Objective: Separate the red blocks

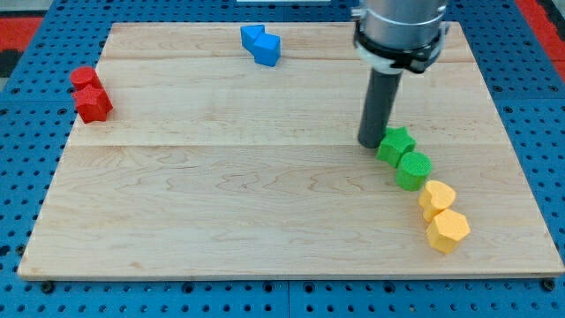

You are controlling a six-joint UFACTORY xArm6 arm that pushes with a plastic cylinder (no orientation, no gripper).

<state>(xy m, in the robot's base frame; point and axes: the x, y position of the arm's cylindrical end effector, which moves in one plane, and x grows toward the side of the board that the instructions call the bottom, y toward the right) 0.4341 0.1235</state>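
Observation:
Two red blocks sit touching at the board's left edge: a red round block (84, 77) above and a red star-like block (93, 103) just below it. My tip (370, 143) rests on the board at the view's right, far from the red blocks. It stands right beside the left side of a green star block (395, 143).
A green round block (412, 169) touches the green star from below-right. Two yellow blocks (437, 198) (448, 230) follow in a line toward the lower right. Two blue blocks (262, 44) sit together at the top middle. The wooden board (229, 203) lies on a blue pegboard.

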